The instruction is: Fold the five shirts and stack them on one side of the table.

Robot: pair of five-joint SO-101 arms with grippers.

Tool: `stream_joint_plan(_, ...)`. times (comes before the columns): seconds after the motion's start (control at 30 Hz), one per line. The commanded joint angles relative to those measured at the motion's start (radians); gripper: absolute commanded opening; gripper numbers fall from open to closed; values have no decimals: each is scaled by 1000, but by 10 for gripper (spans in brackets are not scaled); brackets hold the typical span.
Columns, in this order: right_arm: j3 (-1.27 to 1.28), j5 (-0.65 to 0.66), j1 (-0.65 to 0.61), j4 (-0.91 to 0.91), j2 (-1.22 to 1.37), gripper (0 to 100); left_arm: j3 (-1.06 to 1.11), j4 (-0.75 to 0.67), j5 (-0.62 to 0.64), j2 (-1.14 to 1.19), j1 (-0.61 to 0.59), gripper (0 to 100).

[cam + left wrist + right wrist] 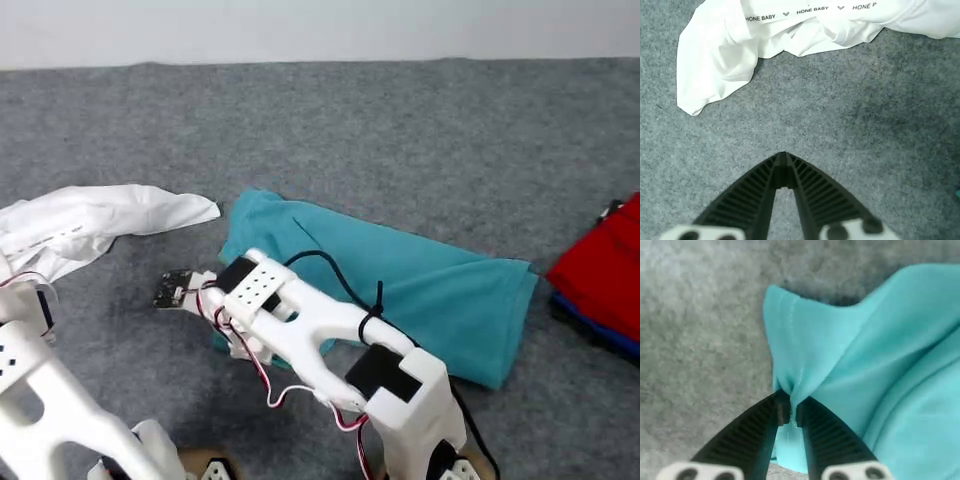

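Observation:
A teal shirt (420, 285) lies partly folded across the middle of the grey table. My right gripper (788, 407) is shut on a pinched edge of the teal shirt (850, 370) at its near left corner; in the high view the right arm (300, 320) covers that corner. A crumpled white shirt (90, 222) lies at the left. My left gripper (785, 165) is shut with nothing in it, hovering over bare felt a short way from the white shirt (765, 35). Folded red and blue shirts (605, 275) are stacked at the right edge.
Grey felt (400, 130) covers the table, with open room along the far side. The left arm (40, 400) stands at the near left corner.

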Motion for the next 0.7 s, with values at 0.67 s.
stream_joint_plan(0.67,-325,107,309,39,16,10,22,-8,-2,-8,5,2)
